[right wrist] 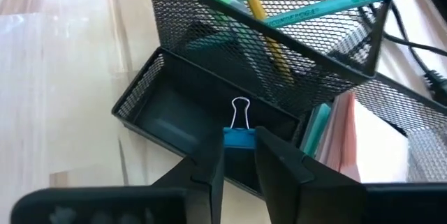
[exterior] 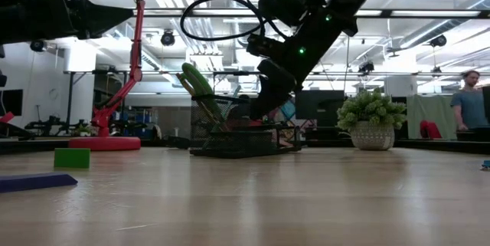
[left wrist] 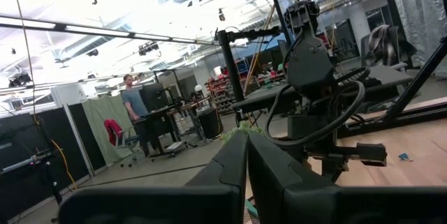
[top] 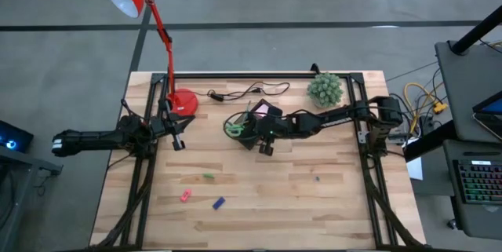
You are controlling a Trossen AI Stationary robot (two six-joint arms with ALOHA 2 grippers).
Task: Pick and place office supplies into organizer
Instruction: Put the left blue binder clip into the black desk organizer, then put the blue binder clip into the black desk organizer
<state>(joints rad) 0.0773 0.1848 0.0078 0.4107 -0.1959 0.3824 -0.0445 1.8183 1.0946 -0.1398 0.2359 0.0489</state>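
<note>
**Entry: blue binder clip held over the organizer's low front tray**

Key relation: my right hand (right wrist: 239, 155) pinches a blue binder clip (right wrist: 239, 135) directly above the shallow front compartment of the organizer (right wrist: 150, 77). The clip's wire loop points away from the hand toward the taller bin, so the release should be straight down, as I judge it.

Organizer: black wire mesh, rectangular, near the tabletop's (top: 329, 213) middle. Its tall bin holds green-handled scissors (exterior: 197, 82), a yellow pencil (right wrist: 264, 30) and a teal pen (right wrist: 342, 2), all leaning. A pink pad (right wrist: 347, 140) sits in a side slot.

Loose on the wood planks: green piece (top: 208, 177), red piece (top: 185, 195), blue piece (top: 219, 202), all small and hard-looking, nearer my left arm.

Left hand (top: 177, 142): fingers pressed together, empty, waiting beside the red lamp (top: 183, 101).
</note>
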